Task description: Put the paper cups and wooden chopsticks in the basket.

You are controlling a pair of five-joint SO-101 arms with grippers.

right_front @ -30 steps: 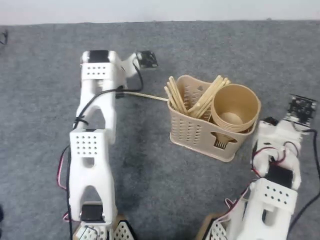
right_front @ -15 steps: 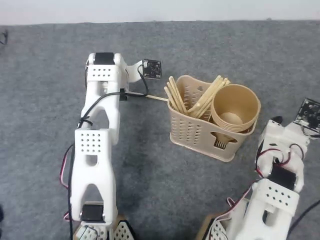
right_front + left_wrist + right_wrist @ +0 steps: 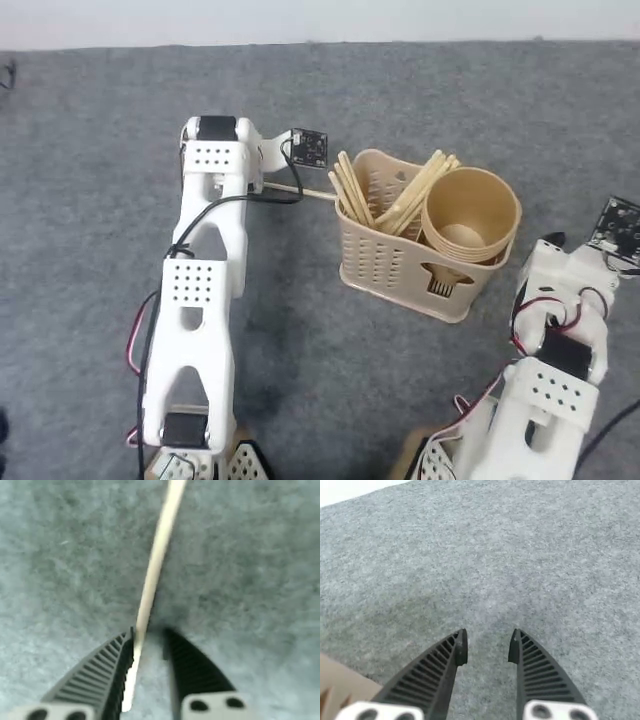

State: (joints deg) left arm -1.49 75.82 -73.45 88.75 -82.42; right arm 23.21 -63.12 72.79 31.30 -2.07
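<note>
A beige perforated basket [image 3: 400, 262] sits mid-table with paper cups [image 3: 470, 215] nested in its right half and several wooden chopsticks [image 3: 400, 195] leaning in its left half. One loose chopstick [image 3: 310, 192] lies level, pointing at the basket's left wall. Its near end sits between the fingers of my left gripper [image 3: 149, 632], against one finger [image 3: 120, 652] with a gap to the other. That chopstick [image 3: 155, 565] runs away over the carpet. My right gripper [image 3: 487, 642] hangs open over bare carpet to the right of the basket, holding nothing.
Grey carpet [image 3: 90, 200] covers the whole table. The left arm [image 3: 205, 270] stretches up the left side, its wrist camera [image 3: 308, 148] close to the basket's rim. The right arm [image 3: 560, 330] is folded at the lower right. A pale wall edge runs along the top.
The left arm has shifted right toward the basket, covering more of the loose chopstick, whose far tip stays at the basket's wall. The right arm drew back slightly, then held still.
</note>
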